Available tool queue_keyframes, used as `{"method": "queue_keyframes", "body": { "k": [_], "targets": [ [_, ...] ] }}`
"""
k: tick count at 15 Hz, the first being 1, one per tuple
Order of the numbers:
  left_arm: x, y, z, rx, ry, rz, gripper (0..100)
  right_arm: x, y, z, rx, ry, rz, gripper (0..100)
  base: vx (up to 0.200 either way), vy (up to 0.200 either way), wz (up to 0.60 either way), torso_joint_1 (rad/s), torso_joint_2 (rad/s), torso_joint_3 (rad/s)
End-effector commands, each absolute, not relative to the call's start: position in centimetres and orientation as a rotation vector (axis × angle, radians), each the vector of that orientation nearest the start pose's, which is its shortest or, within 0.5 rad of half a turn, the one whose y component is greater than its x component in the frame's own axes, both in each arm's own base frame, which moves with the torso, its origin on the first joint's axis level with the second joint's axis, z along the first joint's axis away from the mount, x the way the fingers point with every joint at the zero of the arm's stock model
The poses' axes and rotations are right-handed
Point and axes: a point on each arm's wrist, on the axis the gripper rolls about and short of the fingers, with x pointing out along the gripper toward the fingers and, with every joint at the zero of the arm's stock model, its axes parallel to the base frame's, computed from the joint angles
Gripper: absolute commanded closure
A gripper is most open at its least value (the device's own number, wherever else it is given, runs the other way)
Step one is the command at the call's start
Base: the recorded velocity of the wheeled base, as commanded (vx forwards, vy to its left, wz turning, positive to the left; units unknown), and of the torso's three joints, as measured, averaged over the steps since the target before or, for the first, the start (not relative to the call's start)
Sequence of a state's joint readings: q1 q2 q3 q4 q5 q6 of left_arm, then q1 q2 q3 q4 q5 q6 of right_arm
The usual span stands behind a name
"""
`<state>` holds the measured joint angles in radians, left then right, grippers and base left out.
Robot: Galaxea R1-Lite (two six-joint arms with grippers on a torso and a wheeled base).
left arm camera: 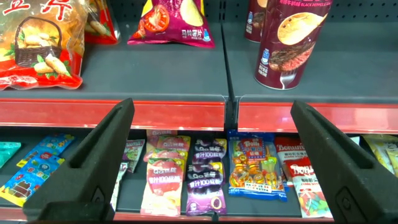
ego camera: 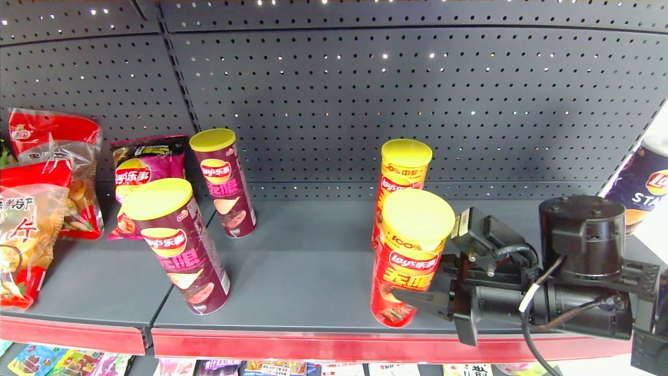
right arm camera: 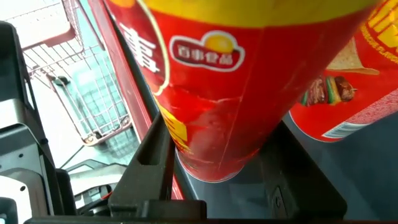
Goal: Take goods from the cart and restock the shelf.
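Observation:
A red chip can with a yellow lid stands near the front edge of the grey shelf, leaning slightly. My right gripper is shut on its lower part, one finger on each side of the can. A second red can stands just behind it, and it shows beside the held one. My left gripper hangs open and empty in front of the shelf's red front lip, below the shelf level. The wire cart is out in front of the shelf.
Two purple chip cans stand on the shelf's left half, with a purple chip bag and red snack bags beyond. A dark blue can sits past the shelf's right end. Candy packets fill the lower shelf.

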<state>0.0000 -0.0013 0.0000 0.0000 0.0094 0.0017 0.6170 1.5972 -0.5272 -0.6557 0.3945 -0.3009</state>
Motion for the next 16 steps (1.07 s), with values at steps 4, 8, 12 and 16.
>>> {"method": "queue_keyframes", "body": {
  "k": [4, 8, 12, 16],
  "targets": [
    [-2.28, 0.02, 7.55, 0.002, 0.0, 0.011, 0, 19.73, 15.15, 14.35, -0.313, 0.276, 1.057, 100, 0.0, 0.0, 0.0, 0.0, 0.0, 0.0],
    [-2.28, 0.02, 7.55, 0.002, 0.0, 0.009, 0, 19.46, 15.03, 14.27, -0.307, 0.281, 1.071, 100, 0.0, 0.0, 0.0, 0.0, 0.0, 0.0],
    [-2.28, 0.02, 7.55, 0.002, 0.0, 0.009, 0, 19.21, 15.07, 13.93, -0.311, 0.295, 1.075, 100, 0.0, 0.0, 0.0, 0.0, 0.0, 0.0],
    [-2.28, 0.02, 7.55, 0.002, 0.0, 0.009, 0, 19.22, 15.34, 13.7, -0.317, 0.303, 1.08, 100, 0.0, 0.0, 0.0, 0.0, 0.0, 0.0]
  ]
}}
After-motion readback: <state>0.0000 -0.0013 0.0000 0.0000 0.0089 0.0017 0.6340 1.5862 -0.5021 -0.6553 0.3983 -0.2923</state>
